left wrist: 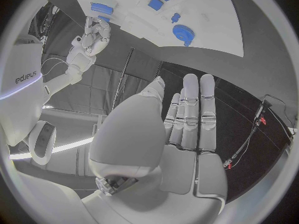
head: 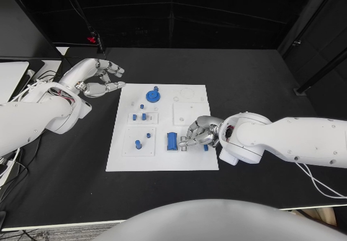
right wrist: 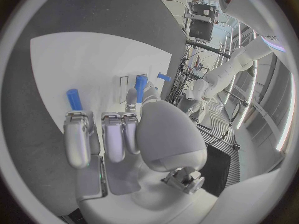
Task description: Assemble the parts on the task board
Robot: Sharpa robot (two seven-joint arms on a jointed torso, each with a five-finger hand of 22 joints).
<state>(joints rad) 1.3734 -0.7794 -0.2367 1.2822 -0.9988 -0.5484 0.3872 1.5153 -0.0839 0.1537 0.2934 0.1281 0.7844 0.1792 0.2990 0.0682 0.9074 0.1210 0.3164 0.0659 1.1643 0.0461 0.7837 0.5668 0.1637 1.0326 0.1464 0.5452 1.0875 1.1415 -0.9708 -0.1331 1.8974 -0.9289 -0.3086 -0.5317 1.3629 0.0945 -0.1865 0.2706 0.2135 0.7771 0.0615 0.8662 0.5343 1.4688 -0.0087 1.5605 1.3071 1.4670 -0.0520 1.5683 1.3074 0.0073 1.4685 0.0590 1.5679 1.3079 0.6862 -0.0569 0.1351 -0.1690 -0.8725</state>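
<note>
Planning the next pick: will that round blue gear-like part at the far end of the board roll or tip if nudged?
The round blue part looks squat and wide, so it will probably slide, not tip. It seems rigid and light. The task board looks smooth, so expect skidding.

The white task board (head: 163,163) lies flat mid-table. Small blue parts (head: 152,95) sit across it. A blue block (head: 171,141) stands near its front.

task board (head: 163,158) white | parts (head: 171,141) blue | table (head: 245,75) black | fingers (head: 108,68) silver

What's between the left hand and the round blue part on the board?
Head view: from the left hand to the round blue part lies only bare black table and bare task board.
</note>
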